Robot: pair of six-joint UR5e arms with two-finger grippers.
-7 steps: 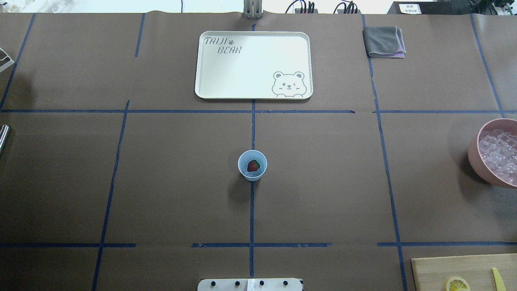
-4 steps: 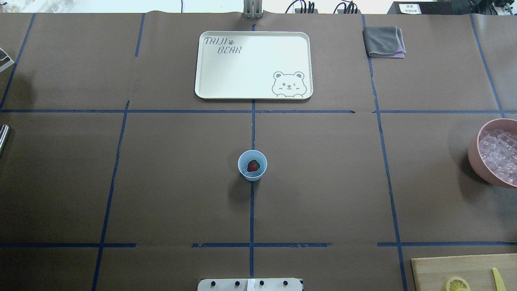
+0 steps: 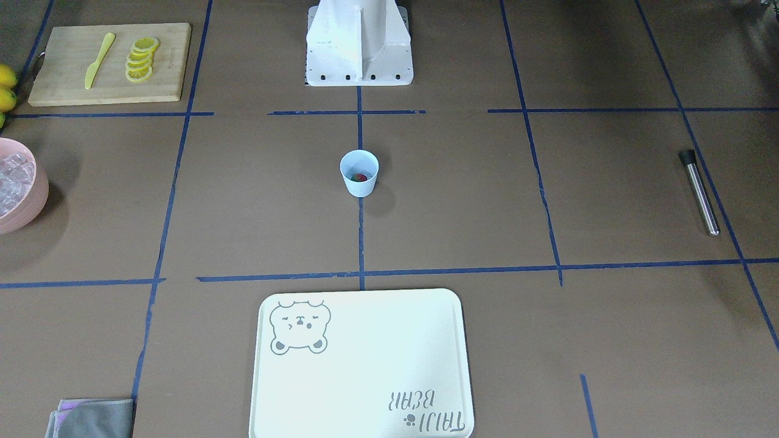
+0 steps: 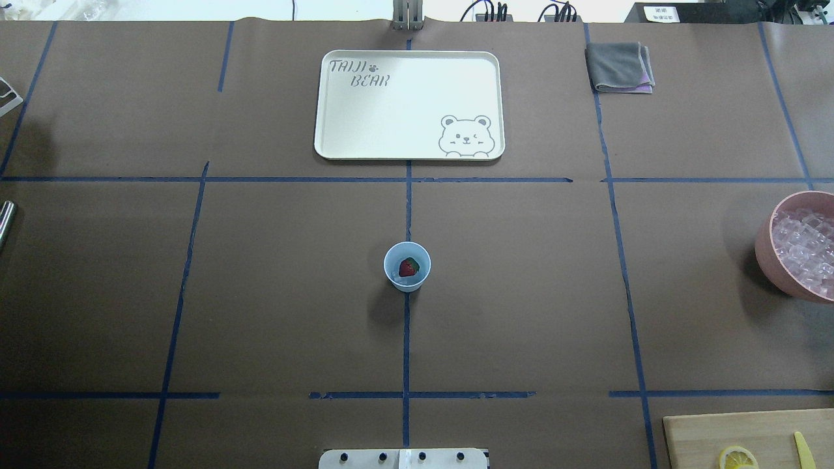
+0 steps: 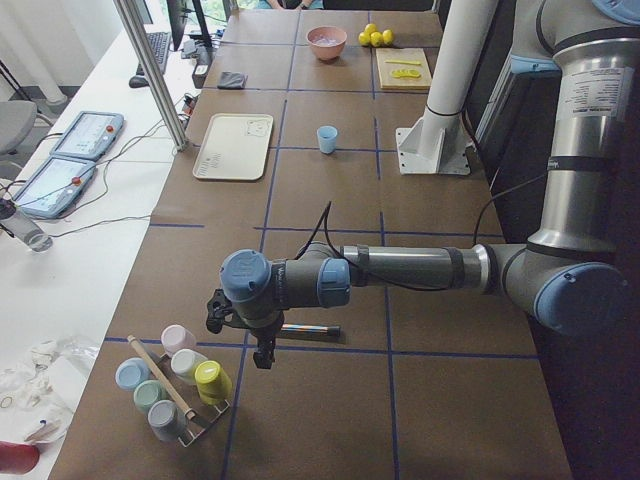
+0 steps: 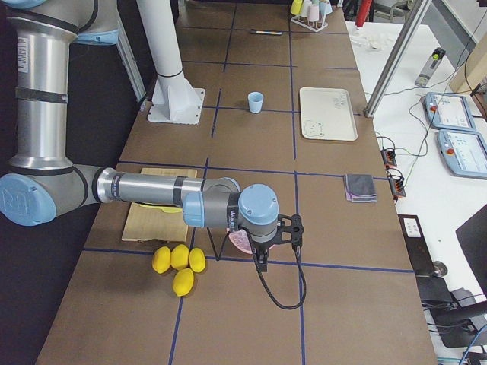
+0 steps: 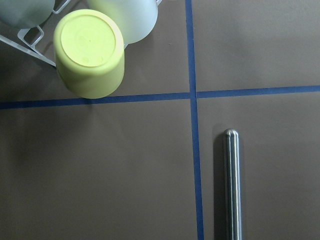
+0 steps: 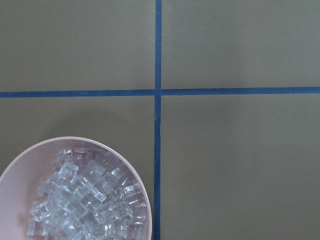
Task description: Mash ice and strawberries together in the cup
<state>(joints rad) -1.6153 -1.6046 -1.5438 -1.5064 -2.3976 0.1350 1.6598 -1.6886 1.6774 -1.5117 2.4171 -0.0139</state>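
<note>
Left tool [image 5: 262,352] low over the table [image 5: 330,180], spread open, metal stick [image 7: 232,185] just under it, right tool [image 6: 263,263] spread open too, pink bowl [image 8: 15,170] of ice [image 8: 85,200] under it, blue cup [image 4: 393,257] holding the red strawberry [image 4: 408,267] far from both tools

We look down on the counter [image 4: 260,293] from behind the robot's base [image 4: 404,458] and, steeply, from across it; both views share the cup [image 4: 420,277] and tray [image 4: 409,104]. Two end cameras look along it. The wrist cameras face straight down, close, over the rod [image 7: 231,185] and the bowl [image 8: 27,172].
</note>
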